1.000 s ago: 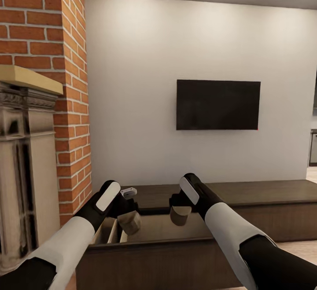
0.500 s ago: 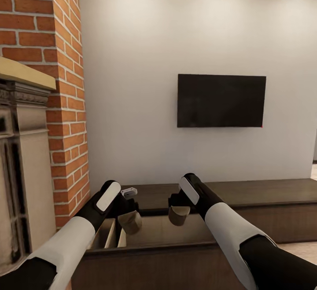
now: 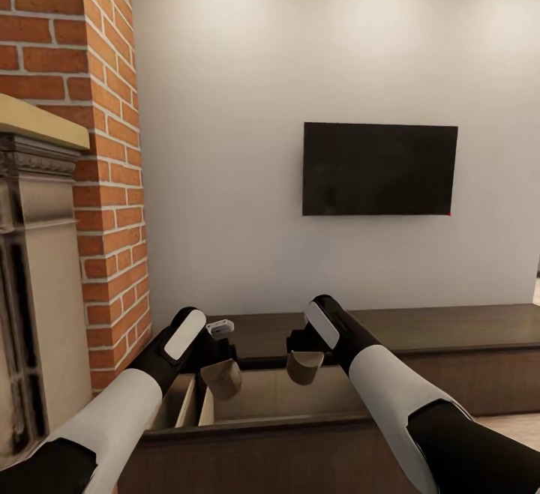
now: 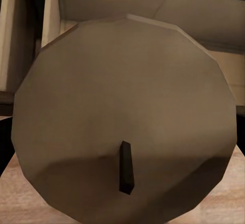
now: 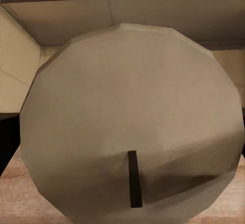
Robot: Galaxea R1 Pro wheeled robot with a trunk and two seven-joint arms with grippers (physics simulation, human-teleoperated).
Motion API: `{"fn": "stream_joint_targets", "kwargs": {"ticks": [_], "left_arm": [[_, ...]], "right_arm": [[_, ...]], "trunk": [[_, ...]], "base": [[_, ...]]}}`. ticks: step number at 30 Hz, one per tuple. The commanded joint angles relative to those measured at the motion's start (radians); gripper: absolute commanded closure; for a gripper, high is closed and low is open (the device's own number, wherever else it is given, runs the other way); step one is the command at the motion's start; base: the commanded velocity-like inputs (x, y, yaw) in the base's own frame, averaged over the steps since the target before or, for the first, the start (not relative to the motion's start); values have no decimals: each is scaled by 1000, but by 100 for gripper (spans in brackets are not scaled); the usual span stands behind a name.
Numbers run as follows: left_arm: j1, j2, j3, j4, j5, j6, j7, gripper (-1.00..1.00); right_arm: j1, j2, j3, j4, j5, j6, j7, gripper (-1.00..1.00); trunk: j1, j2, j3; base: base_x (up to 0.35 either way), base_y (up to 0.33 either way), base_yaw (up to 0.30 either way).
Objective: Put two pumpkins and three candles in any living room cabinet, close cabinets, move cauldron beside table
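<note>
- Candles are in both tools: the left tool (image 3: 220, 368) is clamped on one candle (image 3: 223, 378), and the right tool (image 3: 304, 357) is clamped on the other candle (image 3: 306, 367).
- In each wrist view the round candle top with its little dark wick (image 4: 126, 167) faces the camera, so each candle's long axis runs along its tool.
- Both candles hang just above the open part of the cabinet (image 3: 465, 329), whose pale inside (image 3: 300, 395) lies right below and a bit ahead of them.
- So I think the next move is mostly forward, toward the cabinet.
- Both arms look about as near; the left one hangs over the pale divider boards (image 3: 186, 400), so it may bump them.
</note>
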Motion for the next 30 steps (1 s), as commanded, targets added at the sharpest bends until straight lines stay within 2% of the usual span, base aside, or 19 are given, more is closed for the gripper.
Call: {"fn": "stream_joint_targets", "kwargs": {"ticks": [1,9,20,26,30], "left_arm": [[-1,0,-3,-1,10,1,11,100],[-1,1,-5,-1,10,1,11,100],[0,0,-10,-1,9,0,18,100],[0,1,-57,-1,7,-2,23,100],[0,1,-66,-1,6,-2,25,100]], "right_arm": [[-1,0,5,-1,-11,1,-8,100],[-1,0,5,-1,-11,0,-8,100],[-1,0,5,1,-11,1,-8,100],[-1,1,6,2,-11,4,-8,100],[-1,1,7,3,-11,4,-8,100]], "trunk": [[0,-1,-1],[0,-1,-1],[0,-1,-1],[0,-1,-1],[0,-1,-1]], "base": [[3,0,0],[15,0,0],[221,0,0],[213,9,0],[124,23,0]]}}
